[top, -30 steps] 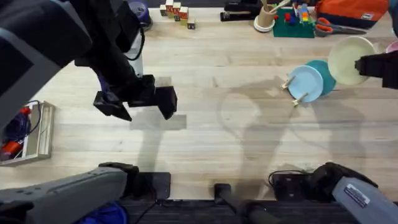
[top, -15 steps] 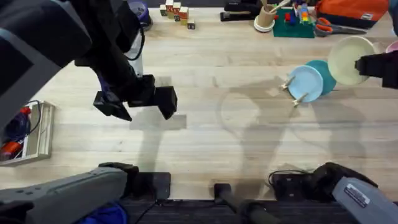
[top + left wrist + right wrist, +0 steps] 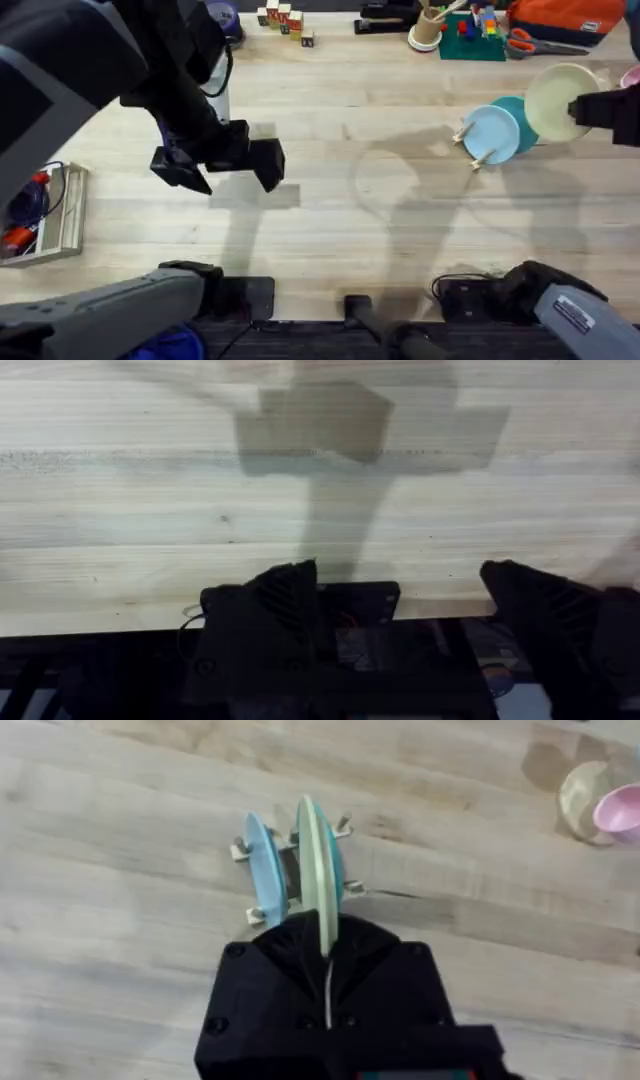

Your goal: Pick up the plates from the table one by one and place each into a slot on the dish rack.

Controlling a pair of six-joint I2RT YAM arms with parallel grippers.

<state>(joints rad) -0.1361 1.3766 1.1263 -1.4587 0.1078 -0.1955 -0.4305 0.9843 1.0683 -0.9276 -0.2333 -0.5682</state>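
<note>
Right gripper (image 3: 578,108): right edge of the overhead frame, jaws clamped on the rim of the cream-yellow plate (image 3: 553,98), held on edge.
Cream-yellow plate: just beside the teal plate (image 3: 522,118), at the rack's far-right end.
Dish rack (image 3: 476,146): right of centre on the desk (image 3: 330,215), pegs showing beside the light blue plate (image 3: 492,133).
Light blue plate: upright in the rack, the teal one right behind it.
Left gripper (image 3: 228,168): left of centre, above bare desk, jaws apart and empty.
Clutter: scissors (image 3: 535,42), cup (image 3: 427,27) and small blocks (image 3: 285,20) along the top edge; a tray (image 3: 62,215) at the left edge.
</note>
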